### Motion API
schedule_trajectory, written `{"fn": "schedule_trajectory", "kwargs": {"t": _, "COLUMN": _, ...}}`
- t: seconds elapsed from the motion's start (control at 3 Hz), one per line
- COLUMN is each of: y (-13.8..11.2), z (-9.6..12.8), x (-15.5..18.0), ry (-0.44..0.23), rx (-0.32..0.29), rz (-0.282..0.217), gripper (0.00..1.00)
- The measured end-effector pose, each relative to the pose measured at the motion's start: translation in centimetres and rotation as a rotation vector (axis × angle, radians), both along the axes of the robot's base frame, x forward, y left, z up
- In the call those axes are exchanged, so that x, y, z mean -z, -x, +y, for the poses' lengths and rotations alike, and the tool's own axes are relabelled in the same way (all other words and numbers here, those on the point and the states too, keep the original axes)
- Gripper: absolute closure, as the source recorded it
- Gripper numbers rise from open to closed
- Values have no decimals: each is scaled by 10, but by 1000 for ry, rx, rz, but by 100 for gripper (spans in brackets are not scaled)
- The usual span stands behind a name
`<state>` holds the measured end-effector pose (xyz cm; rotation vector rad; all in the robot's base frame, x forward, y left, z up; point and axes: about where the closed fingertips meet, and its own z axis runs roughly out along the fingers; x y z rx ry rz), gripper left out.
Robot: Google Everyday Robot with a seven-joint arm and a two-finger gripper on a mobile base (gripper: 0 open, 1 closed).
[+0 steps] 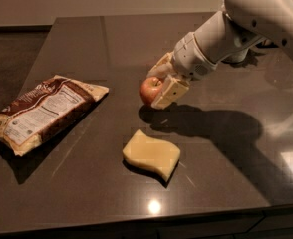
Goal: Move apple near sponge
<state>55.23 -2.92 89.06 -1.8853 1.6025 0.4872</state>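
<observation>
The only container being shown clearly is the brown-and-white snack bag [43,111], lying flat at the left of the dark table [226,178]; its contents are being hidden by the wrapper. The apple [147,89], small, round and red with a yellowish patch, is being gripped by the gripper [154,88] near the table's middle, behind the sponge [151,155] and apart from it. The sponge is being seen as a pale yellow slab with wavy edges. The apple's right side is being covered by the beige fingers [169,91]; it is not touching the table. The white arm [236,29] is being cut off at the upper right edge.
</observation>
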Motion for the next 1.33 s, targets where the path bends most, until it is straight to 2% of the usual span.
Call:
{"fn": "schedule_trajectory", "kwargs": {"t": 0.67, "y": 23, "z": -15, "x": 18, "ry": 66, "rx": -56, "rz": 13, "gripper": 100}}
{"fn": "schedule_trajectory", "kwargs": {"t": 1.0, "y": 30, "z": -18, "x": 24, "ry": 90, "rx": -64, "rz": 11, "gripper": 100}}
{"fn": "schedule_trajectory", "kwargs": {"t": 1.33, "y": 35, "z": -21, "x": 26, "ry": 90, "rx": -69, "rz": 5, "gripper": 84}}
